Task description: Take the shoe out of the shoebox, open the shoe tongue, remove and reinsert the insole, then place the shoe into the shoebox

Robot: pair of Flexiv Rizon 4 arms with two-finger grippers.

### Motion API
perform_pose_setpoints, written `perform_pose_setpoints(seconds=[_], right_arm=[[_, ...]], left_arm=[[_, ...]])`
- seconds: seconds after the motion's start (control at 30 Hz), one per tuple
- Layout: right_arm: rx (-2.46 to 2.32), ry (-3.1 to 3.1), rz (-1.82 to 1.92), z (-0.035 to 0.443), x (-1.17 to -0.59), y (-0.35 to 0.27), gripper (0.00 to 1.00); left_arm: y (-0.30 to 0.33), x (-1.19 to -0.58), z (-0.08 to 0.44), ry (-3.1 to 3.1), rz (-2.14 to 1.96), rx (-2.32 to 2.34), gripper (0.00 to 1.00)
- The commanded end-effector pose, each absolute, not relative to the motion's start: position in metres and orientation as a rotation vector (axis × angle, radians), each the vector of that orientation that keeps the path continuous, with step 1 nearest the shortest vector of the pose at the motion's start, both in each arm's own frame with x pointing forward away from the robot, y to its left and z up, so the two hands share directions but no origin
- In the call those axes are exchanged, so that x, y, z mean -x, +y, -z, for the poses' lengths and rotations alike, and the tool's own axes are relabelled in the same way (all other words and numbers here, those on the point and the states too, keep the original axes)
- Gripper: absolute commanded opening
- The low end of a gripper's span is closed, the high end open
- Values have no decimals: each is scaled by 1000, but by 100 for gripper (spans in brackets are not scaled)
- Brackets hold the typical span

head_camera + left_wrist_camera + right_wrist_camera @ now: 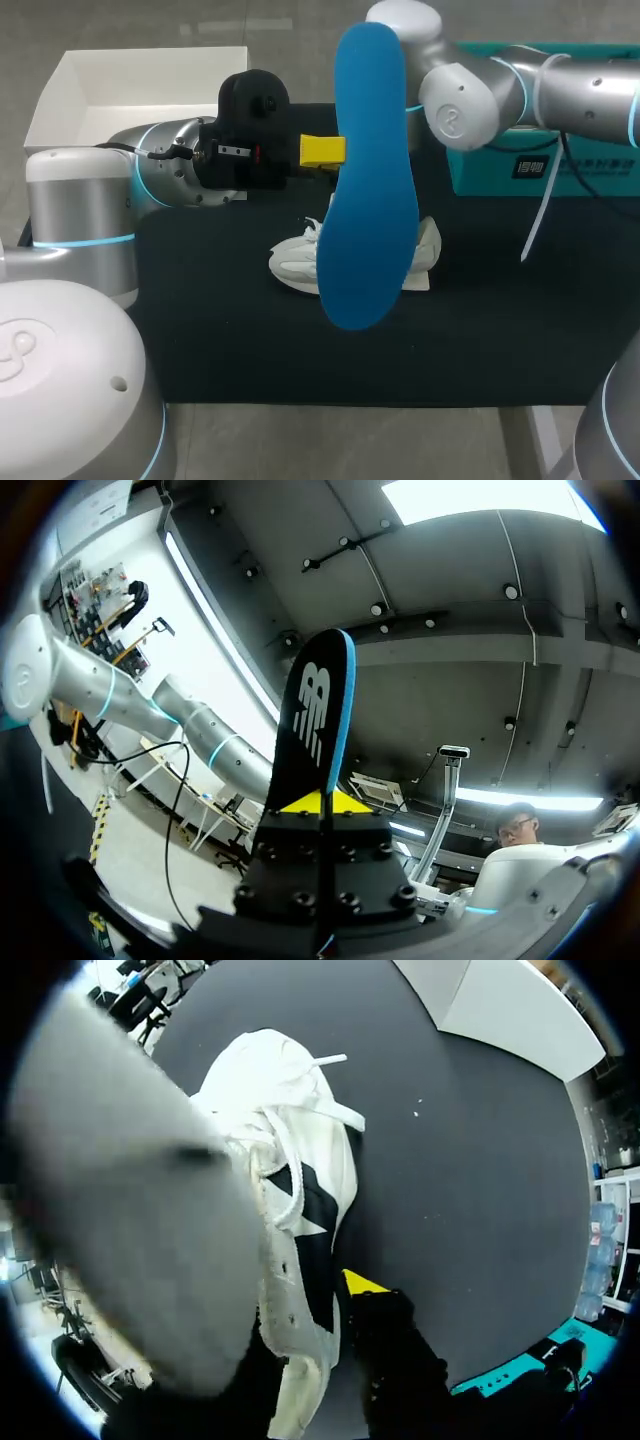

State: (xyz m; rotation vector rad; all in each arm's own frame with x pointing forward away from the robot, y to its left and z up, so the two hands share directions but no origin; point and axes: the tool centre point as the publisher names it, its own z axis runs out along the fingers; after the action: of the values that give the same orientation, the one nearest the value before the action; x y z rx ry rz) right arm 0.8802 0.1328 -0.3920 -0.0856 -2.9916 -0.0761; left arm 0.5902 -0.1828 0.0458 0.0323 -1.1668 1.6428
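My left gripper (322, 152) is shut on a blue insole (370, 180) and holds it upright high above the mat. In the left wrist view the insole (315, 720) rises edge-on from between the yellow tips (322, 802). The white shoe (298, 262) lies on the black mat, partly hidden behind the insole. My right arm (460, 105) reaches down behind the insole, so its gripper is hidden in the head view. In the right wrist view my right gripper (305, 1305) is around the shoe (300, 1175), with one yellow tip (362, 1282) beside its outer side.
The open white shoebox (60, 95) stands at the back left of the black mat (220, 330). A teal lid (490, 175) lies at the back right under my right arm. A blurred grey shape (130, 1200) close to the right wrist camera hides one side of the shoe.
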Motion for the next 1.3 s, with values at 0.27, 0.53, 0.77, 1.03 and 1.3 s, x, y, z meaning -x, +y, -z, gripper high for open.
perform_pose_setpoints(seconds=[0.27, 0.53, 0.77, 1.03, 1.3], right_arm=[[1349, -2753, 400, 309, -830, 126, 0], [1970, -2543, 734, 306, -821, 153, 0], [1970, -2543, 734, 306, -821, 153, 0], [1872, -2502, 775, 313, -842, 155, 0], [1957, -2290, 770, 335, -852, 167, 0]], left_arm=[[-183, -590, -46, -1165, -1645, -33, 0], [-183, -590, -46, -1165, -1645, -33, 0], [-183, -590, -46, -1165, -1645, -33, 0], [-183, -590, -46, -1165, -1645, -33, 0], [-183, -590, -46, -1165, -1645, -33, 0]])
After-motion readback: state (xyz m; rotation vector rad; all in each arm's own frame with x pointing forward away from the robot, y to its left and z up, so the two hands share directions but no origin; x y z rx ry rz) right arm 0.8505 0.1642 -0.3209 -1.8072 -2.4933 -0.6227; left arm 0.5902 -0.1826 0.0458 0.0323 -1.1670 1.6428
